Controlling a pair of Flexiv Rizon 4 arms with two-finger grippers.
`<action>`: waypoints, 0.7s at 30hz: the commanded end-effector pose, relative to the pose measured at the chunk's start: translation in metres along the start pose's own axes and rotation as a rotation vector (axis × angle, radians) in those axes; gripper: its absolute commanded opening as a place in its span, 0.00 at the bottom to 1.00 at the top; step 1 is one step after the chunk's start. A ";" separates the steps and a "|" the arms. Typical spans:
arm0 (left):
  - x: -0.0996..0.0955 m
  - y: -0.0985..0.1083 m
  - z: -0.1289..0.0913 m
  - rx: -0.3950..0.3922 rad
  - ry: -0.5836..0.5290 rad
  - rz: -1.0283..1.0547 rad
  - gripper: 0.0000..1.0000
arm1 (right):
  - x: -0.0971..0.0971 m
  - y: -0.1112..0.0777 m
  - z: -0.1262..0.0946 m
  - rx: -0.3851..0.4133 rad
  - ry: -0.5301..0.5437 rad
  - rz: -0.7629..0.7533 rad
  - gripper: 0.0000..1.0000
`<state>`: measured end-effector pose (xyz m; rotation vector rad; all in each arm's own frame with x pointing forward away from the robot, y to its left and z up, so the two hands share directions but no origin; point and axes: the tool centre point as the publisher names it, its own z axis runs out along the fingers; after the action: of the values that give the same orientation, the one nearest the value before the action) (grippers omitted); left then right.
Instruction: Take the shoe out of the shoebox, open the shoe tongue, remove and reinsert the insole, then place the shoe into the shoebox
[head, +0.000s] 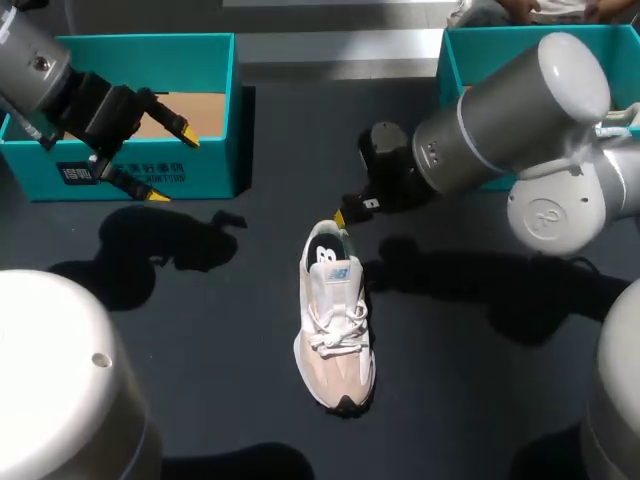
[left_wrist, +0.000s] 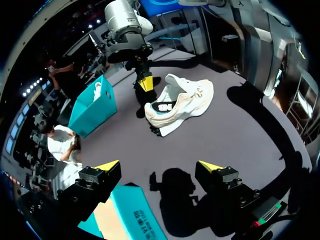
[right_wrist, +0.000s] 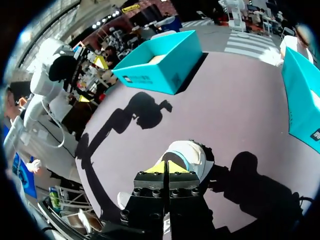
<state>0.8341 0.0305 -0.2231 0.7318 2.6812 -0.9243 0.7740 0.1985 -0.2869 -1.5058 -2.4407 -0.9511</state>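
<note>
1. Standing on its sole in the middle of the dark table (head: 200, 350), the shoe (head: 335, 320) was out of both boxes, with its toe toward the robot and its heel toward the far side.
2. The shoe was white and pale pink, and its laces (head: 335, 325) were done up.
3. The right gripper (head: 345, 215) was well above the table, just beyond the heel of the shoe.
4. In the right wrist view, its two yellow tips were pressed together (I could see nothing between them), and the heel of the shoe (right_wrist: 187, 155) was just ahead of the right gripper (right_wrist: 168, 167).
5. The left gripper (head: 170, 167) hung over the front wall of the left shoebox (head: 215, 165), well apart from the shoe.
6. Its fingers were spread wide and held nothing; in the left wrist view the box's edge (left_wrist: 135, 215) lay under the left gripper (left_wrist: 159, 166).
7. That box was blue-green with a brown floor inside.
8. Another blue-green box (head: 460, 60) stood at the far right of the table.
</note>
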 end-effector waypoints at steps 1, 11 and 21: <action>0.003 -0.002 -0.018 -0.017 -0.015 -0.013 1.00 | 0.001 -0.004 0.009 0.069 -0.410 0.048 0.00; 0.003 -0.002 -0.018 -0.017 -0.015 -0.013 1.00 | 0.001 -0.014 0.013 0.133 -0.527 0.081 0.00; 0.003 -0.002 -0.018 -0.017 -0.015 -0.013 1.00 | 0.002 -0.017 0.015 0.111 -0.544 0.140 0.00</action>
<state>0.8314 0.0412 -0.2092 0.7038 2.6793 -0.9113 0.7656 0.1993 -0.3035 -1.8600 -2.5111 -0.5628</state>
